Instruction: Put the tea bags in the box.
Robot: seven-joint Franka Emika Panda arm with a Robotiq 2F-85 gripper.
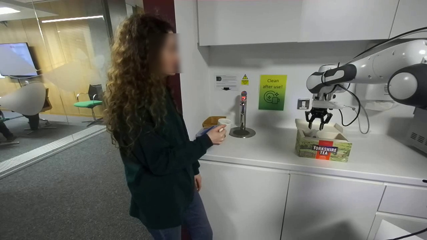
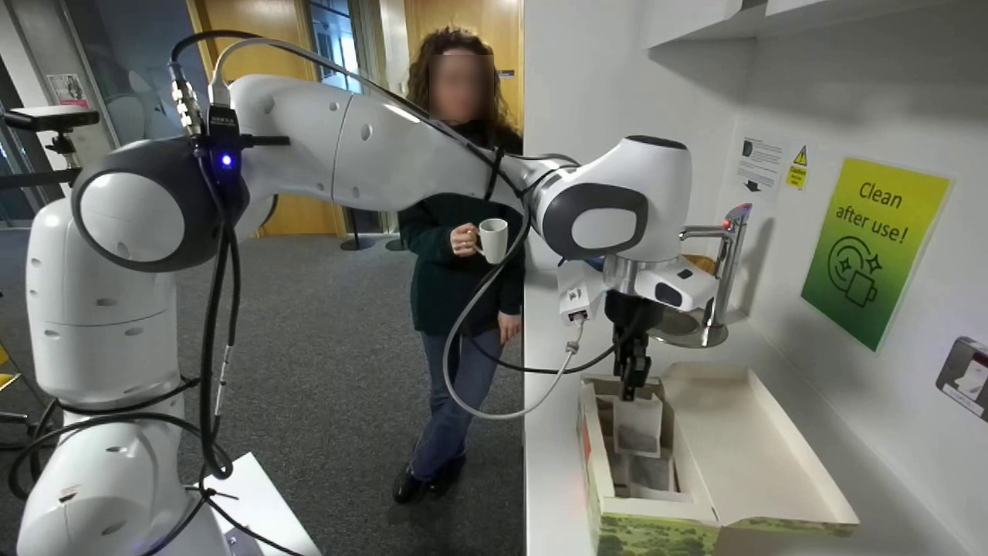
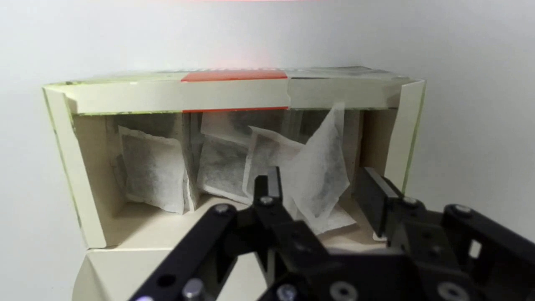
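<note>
The Yorkshire Tea box (image 1: 306,148) stands open on the counter; it also shows in an exterior view (image 2: 656,533) and in the wrist view (image 3: 138,96). Several whitish flat tea bags lie inside it, among them one at the left (image 3: 152,173) and a tilted one on top at the right (image 3: 324,167). A tea bag (image 2: 638,432) also shows in an exterior view just under the fingers. My gripper (image 1: 316,127) is over the box opening, pointing down, fingers apart. In the wrist view, the gripper (image 3: 319,184) has the tilted tea bag below and between its fingers, apparently not clamped.
The box lid (image 2: 760,455) is folded open towards the wall. A tap (image 1: 243,115) and a brown container (image 1: 213,120) stand farther along the counter (image 1: 263,150). A person (image 1: 150,133) holding a white mug (image 2: 493,240) stands at the counter's end. Cables hang from the arm.
</note>
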